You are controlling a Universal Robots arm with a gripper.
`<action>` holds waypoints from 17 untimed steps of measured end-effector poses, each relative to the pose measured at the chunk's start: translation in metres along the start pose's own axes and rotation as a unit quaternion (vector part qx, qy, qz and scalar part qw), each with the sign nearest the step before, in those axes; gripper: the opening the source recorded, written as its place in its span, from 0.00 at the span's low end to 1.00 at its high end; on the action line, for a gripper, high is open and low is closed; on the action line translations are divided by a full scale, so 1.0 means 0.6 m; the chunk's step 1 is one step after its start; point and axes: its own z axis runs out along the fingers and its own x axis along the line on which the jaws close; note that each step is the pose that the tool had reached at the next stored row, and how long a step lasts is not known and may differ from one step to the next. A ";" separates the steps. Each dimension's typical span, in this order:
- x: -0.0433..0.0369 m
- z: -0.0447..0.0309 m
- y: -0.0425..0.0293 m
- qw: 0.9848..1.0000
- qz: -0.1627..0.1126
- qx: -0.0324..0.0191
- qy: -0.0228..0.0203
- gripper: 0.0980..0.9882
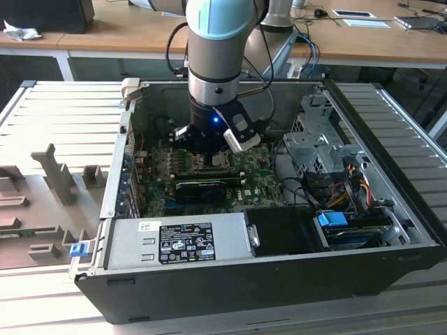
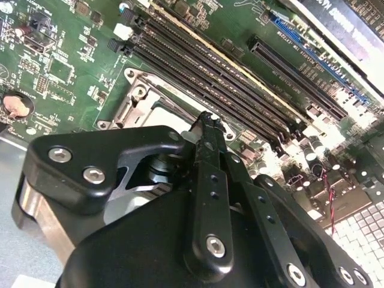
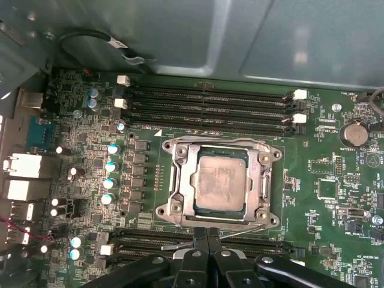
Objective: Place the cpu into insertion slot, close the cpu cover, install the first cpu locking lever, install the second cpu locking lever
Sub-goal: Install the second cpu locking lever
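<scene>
In the first wrist view the cpu [image 3: 221,187] lies flat in the insertion slot [image 3: 266,157], its pale metal face showing through the cut-out of the cpu cover [image 3: 180,180]. The cover is down over it. A thin wire locking lever [image 3: 246,230] runs along the socket's edge closest to the fingers. My gripper [image 3: 208,233] is shut with nothing between its fingers, its tips right at that lever; whether they touch it I cannot tell. The second wrist view has the shut gripper [image 2: 208,123] just beside the socket frame [image 2: 135,99]. In the exterior view the gripper [image 1: 209,152] hangs low over the motherboard.
Long black memory slots [image 3: 210,111] run along the socket's far side and more [image 3: 138,246] sit beside the fingers. A row of capacitors [image 3: 112,165] flanks the socket. The exterior view holds a black expansion card [image 1: 206,188], a power supply [image 1: 178,241] and a drive cage [image 1: 318,143] within the case walls.
</scene>
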 end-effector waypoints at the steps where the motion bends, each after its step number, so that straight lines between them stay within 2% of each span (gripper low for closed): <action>1: 0.002 0.001 0.000 1.000 0.000 0.000 0.000 0.01; 5: 0.014 0.010 0.000 1.000 -0.001 -0.001 0.000 0.01; 8: 0.017 0.017 -0.002 1.000 -0.003 -0.006 0.000 0.01; 10: 0.017 0.021 -0.002 1.000 -0.005 -0.010 0.000 0.01; 12: 0.019 0.024 -0.004 1.000 -0.007 -0.017 -0.001 0.01; 17: 0.027 0.023 -0.015 1.000 -0.008 -0.024 -0.001 0.01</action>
